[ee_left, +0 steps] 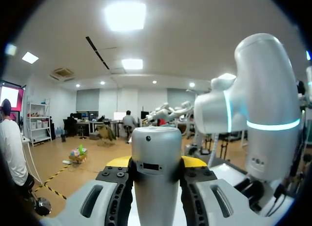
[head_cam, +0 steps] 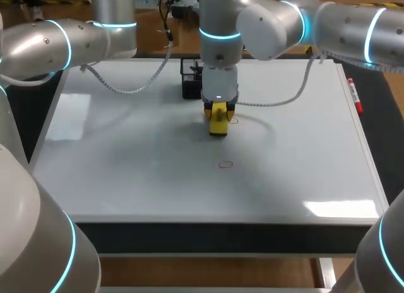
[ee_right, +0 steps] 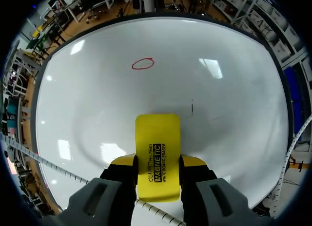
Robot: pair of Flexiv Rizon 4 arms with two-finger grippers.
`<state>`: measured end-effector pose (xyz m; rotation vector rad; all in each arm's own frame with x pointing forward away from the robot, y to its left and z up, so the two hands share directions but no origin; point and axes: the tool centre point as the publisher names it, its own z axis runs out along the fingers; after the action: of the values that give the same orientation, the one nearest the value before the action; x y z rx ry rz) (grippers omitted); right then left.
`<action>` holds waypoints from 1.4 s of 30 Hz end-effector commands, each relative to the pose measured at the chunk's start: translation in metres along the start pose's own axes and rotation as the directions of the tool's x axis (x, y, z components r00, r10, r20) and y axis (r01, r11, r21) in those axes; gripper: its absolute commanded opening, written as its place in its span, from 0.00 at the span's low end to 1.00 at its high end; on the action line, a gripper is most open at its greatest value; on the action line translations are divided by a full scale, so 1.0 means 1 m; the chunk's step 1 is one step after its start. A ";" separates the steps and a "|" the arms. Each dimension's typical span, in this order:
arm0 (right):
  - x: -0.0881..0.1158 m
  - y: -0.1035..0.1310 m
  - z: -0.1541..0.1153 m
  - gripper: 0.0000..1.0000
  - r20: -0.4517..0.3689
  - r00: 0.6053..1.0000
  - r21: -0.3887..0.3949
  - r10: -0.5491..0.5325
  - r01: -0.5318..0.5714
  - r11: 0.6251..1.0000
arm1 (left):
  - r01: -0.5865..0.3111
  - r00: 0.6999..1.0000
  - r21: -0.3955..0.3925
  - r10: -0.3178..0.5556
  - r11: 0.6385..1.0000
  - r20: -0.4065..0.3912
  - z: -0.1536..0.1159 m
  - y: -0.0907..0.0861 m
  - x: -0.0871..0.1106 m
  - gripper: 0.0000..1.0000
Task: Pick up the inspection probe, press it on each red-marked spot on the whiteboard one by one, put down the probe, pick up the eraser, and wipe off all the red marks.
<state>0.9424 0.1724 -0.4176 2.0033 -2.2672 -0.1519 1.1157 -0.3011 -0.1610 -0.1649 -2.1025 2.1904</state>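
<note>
**Right arm.** The right gripper [ee_right: 157, 160] has its fingers closed on the flat yellow plastic whiteboard eraser [ee_right: 157, 148], pinching both long edges near its rear end. The eraser's front appears to rest on the glossy white whiteboard [head_cam: 126, 167] covering the tabletop.

**Handling.** Judged light, rigid and smooth-sided, so it may pivot under wiping pressure. A hold nearer mid-length would be steadier.

**Markings.** Black print runs along the eraser's face; it is not transcribed. A red oval mark [ee_right: 143, 64] lies ahead.

**Left arm.** The left gripper [ee_left: 157, 161] clamps the silver-grey cylindrical inspection probe [ee_left: 156, 153], judged hard and slick.
</note>
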 end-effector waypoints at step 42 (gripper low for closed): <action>0.093 0.022 -0.013 0.00 0.039 0.981 0.017 0.188 -0.189 0.982 | 0.002 1.000 -0.003 -0.002 1.000 -0.003 0.000 -0.002 -0.001 0.00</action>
<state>0.9212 0.0934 -0.4176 1.7806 -2.4578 -0.1746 1.1158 -0.3010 -0.1610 -0.1648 -2.1025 2.1903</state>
